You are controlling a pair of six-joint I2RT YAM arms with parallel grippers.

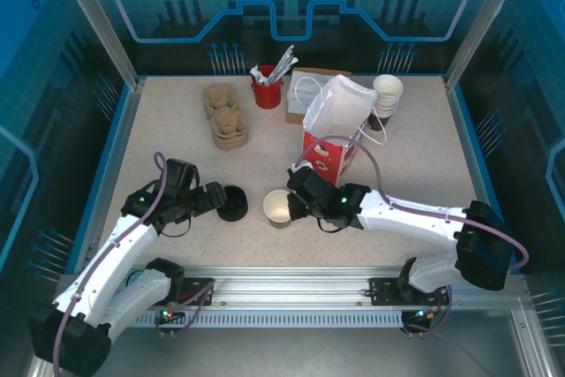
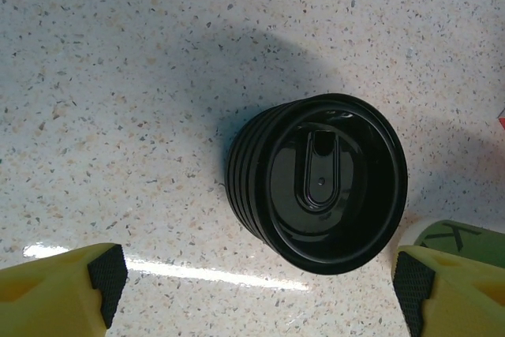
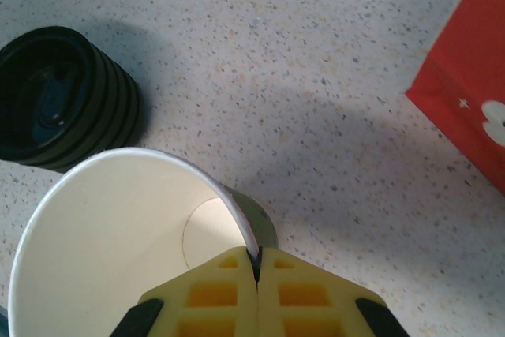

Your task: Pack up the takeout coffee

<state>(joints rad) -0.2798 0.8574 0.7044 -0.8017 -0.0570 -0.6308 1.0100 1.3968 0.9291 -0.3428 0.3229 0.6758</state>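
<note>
The takeout coffee cup (image 1: 277, 207), olive-green outside and white inside, stands open near the table's front middle with no lid on it. My right gripper (image 1: 294, 205) is shut on its right rim; in the right wrist view the cup (image 3: 118, 234) has its wall pinched by the gripper (image 3: 256, 258). A black stack of lids (image 1: 233, 202) sits just left of the cup. My left gripper (image 1: 214, 197) is open at the stack's left side. In the left wrist view the lid stack (image 2: 323, 183) lies ahead of the open gripper (image 2: 260, 282), untouched, with the green cup (image 2: 458, 234) at the right edge.
A red and white paper bag (image 1: 334, 130) stands open behind the cup, its red side (image 3: 465, 92) close on the right. Further back are a stack of white cups (image 1: 386, 99), a red holder with stirrers (image 1: 267, 90), cardboard carriers (image 1: 225, 116) and a brown bag (image 1: 309, 94).
</note>
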